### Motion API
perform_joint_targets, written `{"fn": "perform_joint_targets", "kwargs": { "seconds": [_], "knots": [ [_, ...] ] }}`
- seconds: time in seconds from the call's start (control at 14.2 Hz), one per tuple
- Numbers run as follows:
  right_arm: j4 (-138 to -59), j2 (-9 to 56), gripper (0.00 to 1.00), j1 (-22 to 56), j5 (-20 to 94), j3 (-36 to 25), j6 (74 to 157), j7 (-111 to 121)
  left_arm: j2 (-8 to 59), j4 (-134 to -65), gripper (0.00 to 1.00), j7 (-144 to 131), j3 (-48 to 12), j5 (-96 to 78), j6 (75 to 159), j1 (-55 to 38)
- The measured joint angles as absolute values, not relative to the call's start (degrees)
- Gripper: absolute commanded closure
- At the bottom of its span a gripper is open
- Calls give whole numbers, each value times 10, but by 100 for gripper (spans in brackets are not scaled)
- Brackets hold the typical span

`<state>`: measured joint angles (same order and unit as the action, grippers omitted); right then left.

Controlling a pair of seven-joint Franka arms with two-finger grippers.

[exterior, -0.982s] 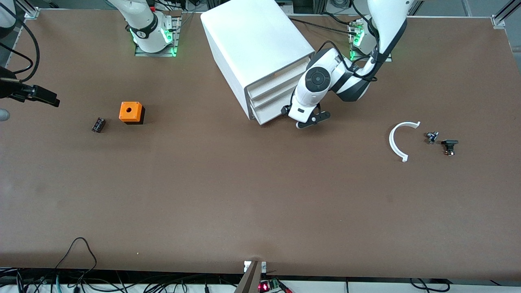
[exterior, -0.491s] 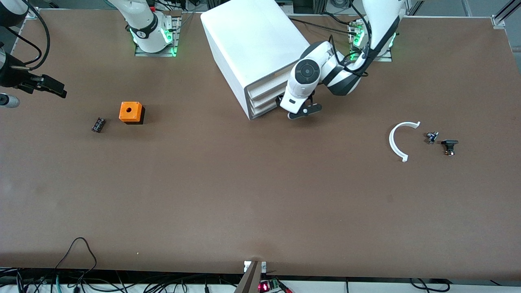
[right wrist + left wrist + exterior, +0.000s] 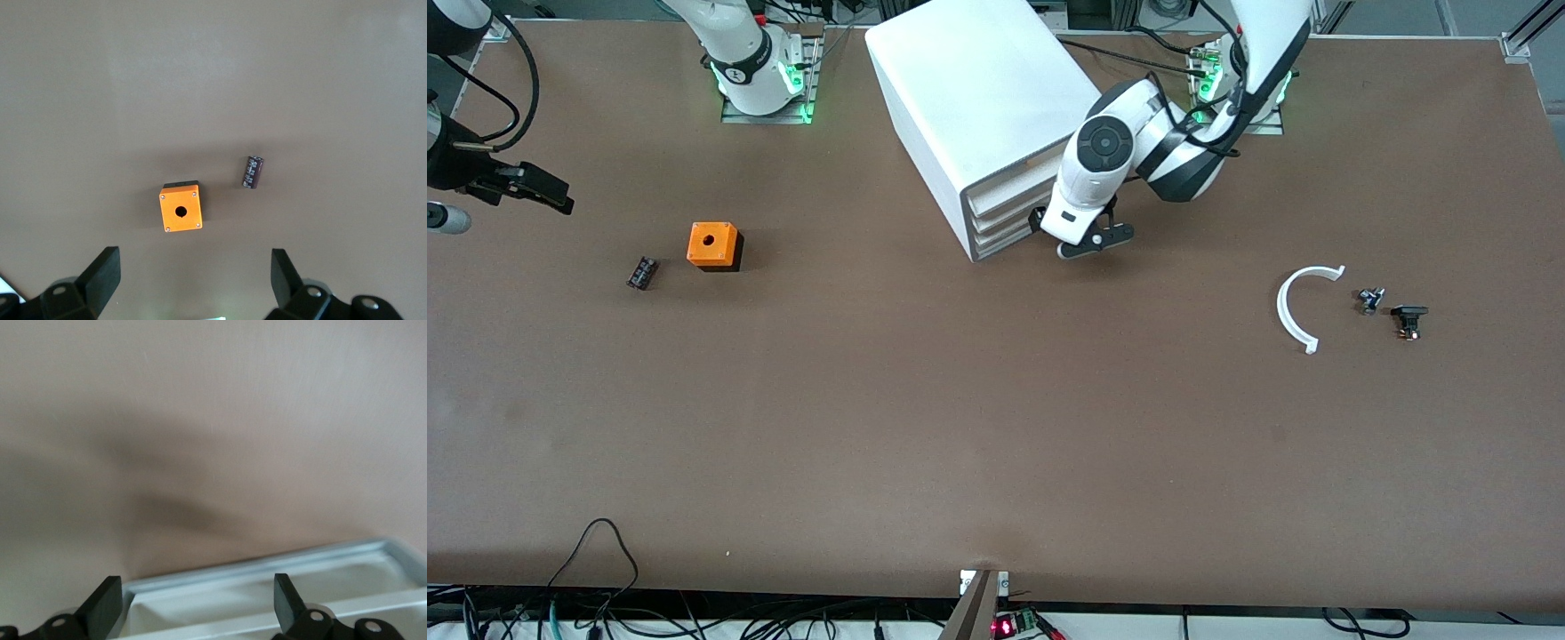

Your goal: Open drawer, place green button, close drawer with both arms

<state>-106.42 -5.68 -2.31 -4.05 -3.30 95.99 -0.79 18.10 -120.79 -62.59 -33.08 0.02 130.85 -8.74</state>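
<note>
The left end effector (image 3: 1080,242), fingers spread and empty, now sits against the front of the lowest shallow white plastic drawer (image 3: 1005,242), which has gone from pulled out to nearly flush, so closing looks almost done. The button is not visible. The right end effector (image 3: 520,188), open, waits high over the desk's (image 3: 960,427) nine o'clock edge; six o'clock lies bare.

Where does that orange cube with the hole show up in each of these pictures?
Front view: the orange cube sits on the table toward the right arm's end, beside a small black part.
Left wrist view: not in it.
Right wrist view: the cube lies below the camera.
Shared landmark: the small black part beside it.
</note>
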Motion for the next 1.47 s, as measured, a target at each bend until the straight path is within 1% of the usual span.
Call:
{"fn": "perform_joint_targets", "kwargs": {
  "seconds": [0.14,0.35,0.49,0.7,0.98,1.12,1.26,1.47],
  "knots": [
    [-1064,-57,0,-23,-41,-32,963,-8,154,-1191,0,-625,-316,0,1309,-56],
    [-1064,-57,0,-22,-41,-32,965,-8,122,-1163,0,-593,-265,0,1308,-26],
    [-1064,-57,0,-22,-41,-32,965,-8,103,-1138,0,-524,-237,0,1290,-12],
    [-1064,-57,0,-22,-41,-32,965,-8,81,-1069,0,-403,-197,0,1191,-6],
    [-1064,-57,0,-22,-41,-32,965,-8,54,-955,0,-294,-160,0,1031,-5],
    [-1065,-57,0,-22,-41,-32,965,-8,42,-910,0,-244,-139,0,971,-5],
    [-1065,-57,0,-22,-41,-32,965,-8,33,-888,0,-182,-107,0,942,-5],
    [-1065,-57,0,-22,-41,-32,965,-8,20,-883,0,-115,-74,0,926,2]
  ]
}}
